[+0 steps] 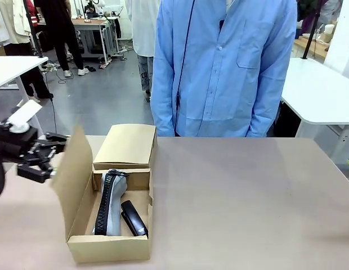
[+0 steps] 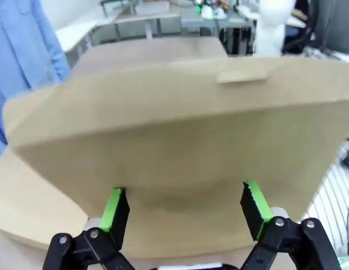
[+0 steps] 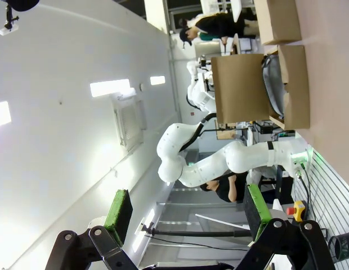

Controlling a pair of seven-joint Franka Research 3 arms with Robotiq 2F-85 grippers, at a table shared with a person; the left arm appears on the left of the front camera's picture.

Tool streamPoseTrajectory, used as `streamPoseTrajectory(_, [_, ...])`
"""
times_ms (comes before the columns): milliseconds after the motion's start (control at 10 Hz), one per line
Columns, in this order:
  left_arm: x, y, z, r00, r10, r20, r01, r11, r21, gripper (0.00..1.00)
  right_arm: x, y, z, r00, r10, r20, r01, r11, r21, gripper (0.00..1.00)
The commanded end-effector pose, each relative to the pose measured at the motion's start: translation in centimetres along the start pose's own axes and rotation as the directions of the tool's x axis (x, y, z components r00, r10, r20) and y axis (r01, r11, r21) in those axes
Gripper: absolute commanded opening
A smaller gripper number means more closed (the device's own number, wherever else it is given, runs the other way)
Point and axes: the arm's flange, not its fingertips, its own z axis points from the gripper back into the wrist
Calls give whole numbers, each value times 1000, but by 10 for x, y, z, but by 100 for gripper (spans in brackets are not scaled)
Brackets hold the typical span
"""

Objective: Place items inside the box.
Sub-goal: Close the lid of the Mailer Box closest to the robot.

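An open cardboard box (image 1: 110, 247) stands at the table's front left. Inside it lie a grey zip pouch (image 1: 110, 203) with a black zipper and a black stapler (image 1: 134, 218) to its right. My left gripper (image 1: 48, 154) hovers just left of the box's raised left flap (image 1: 73, 169). In the left wrist view that flap (image 2: 180, 124) stands close ahead of the open left gripper (image 2: 186, 205), whose green pads (image 2: 115, 207) hold nothing. My right gripper (image 3: 188, 211) is open and empty, and the box (image 3: 295, 84) sits far off at the upper right of its view.
A person in a blue shirt (image 1: 225, 67) stands at the table's far edge. A closed box stands behind the open one. The brown tabletop (image 1: 247, 202) stretches bare to the right of the box. White tables stand beyond.
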Motion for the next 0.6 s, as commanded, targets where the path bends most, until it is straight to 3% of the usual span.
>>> streamPoseTrajectory(0, [1, -8, 18, 999, -39, 1, 39, 999, -15, 100, -6, 3, -3, 1000, -16, -5, 16, 1000, -2, 100])
streamPoseTrajectory(300, [-1, 0, 2, 1000, -3, -7, 3, 1000, -4, 100, -6, 3, -3, 1000, -16, -5, 16, 1000, -2, 100])
streamPoseTrajectory(500, [-4, -14, -22, 998, -61, 12, 60, 996, 72, 100, -6, 3, -3, 1000, -16, -5, 16, 1000, -2, 100])
